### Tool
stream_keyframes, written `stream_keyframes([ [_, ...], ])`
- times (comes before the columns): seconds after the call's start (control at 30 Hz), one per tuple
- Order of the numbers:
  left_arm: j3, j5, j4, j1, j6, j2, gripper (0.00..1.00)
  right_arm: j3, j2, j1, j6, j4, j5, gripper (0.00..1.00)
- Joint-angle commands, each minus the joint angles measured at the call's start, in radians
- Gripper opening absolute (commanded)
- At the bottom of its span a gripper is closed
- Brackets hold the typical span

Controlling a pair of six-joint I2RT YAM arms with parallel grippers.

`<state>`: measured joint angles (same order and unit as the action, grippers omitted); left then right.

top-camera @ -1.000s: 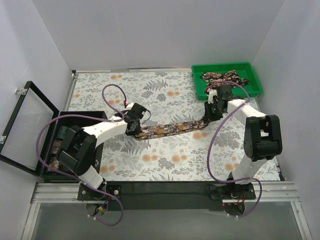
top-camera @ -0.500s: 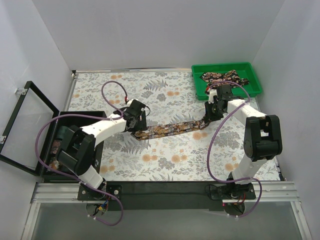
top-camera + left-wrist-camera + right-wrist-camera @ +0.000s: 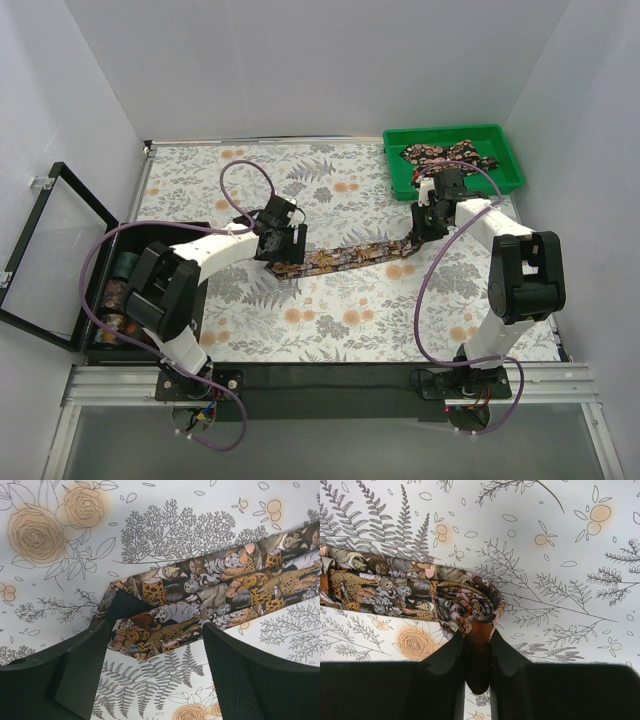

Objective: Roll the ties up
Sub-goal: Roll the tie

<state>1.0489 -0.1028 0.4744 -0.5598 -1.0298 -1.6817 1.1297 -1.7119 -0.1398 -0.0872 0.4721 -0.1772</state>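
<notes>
A dark animal-print tie lies stretched across the fern-print tablecloth between both arms. My left gripper hovers open over its pointed left end, one finger on each side and nothing between them. At the other end, my right gripper is shut on the rolled-up part of the tie, with the coil's core pinched between the fingers. The flat length runs off to the left from the roll. Another tie lies in the green tray.
The green tray stands at the back right, just behind the right gripper. An open black box with rolled fabric inside sits at the left edge, its lid swung outward. White walls enclose the table.
My left gripper has opened and let go of the tie's left end, then shifted slightly right. The right gripper has held still on the roll.
</notes>
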Motion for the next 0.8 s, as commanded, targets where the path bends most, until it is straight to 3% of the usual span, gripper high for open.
stream_keyframes([
  [0.0,-0.001,0.046,-0.02,-0.002,0.073,0.007,0.68,0.033,0.037,-0.004,-0.02,-0.003,0.025,0.01],
  [0.4,-0.016,0.015,-0.059,-0.002,0.065,-0.078,0.49,0.104,0.006,-0.067,-0.031,0.056,0.171,0.01],
  [0.53,-0.039,0.02,-0.063,-0.002,0.05,-0.084,0.4,0.14,-0.014,-0.107,-0.016,0.097,0.326,0.01],
  [0.77,-0.072,0.075,-0.079,-0.002,0.027,-0.069,0.39,0.202,-0.061,-0.185,0.066,0.138,0.537,0.01],
])
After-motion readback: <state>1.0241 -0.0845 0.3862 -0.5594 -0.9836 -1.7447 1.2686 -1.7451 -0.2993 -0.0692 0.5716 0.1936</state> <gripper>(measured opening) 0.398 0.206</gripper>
